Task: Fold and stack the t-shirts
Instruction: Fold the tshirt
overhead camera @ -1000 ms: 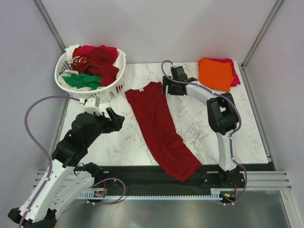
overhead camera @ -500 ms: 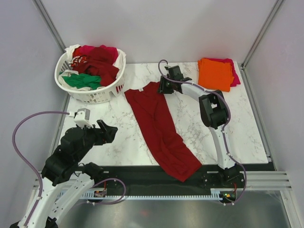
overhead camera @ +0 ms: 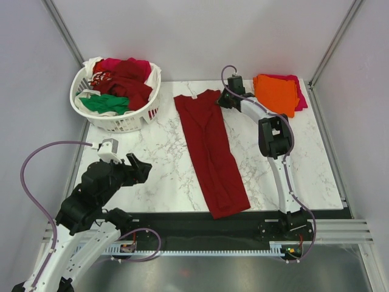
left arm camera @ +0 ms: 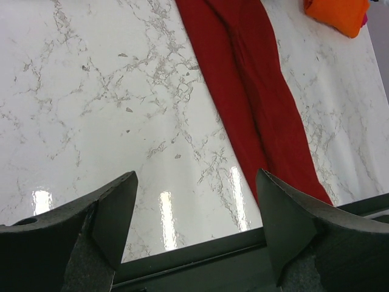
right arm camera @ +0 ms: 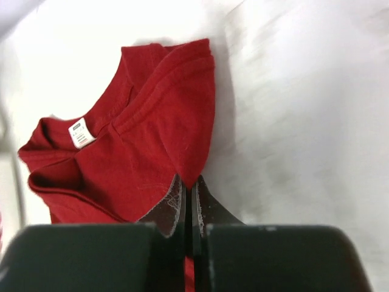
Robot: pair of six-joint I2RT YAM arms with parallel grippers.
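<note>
dark red t-shirt (overhead camera: pixel 209 152), white marbled table (overhead camera: pixel 159 159)

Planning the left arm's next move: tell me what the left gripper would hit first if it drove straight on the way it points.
Probably the bare marble table: the open left gripper points down at it, nothing between. The dark red t-shirt lies off to one side; depth is unclear.
</note>
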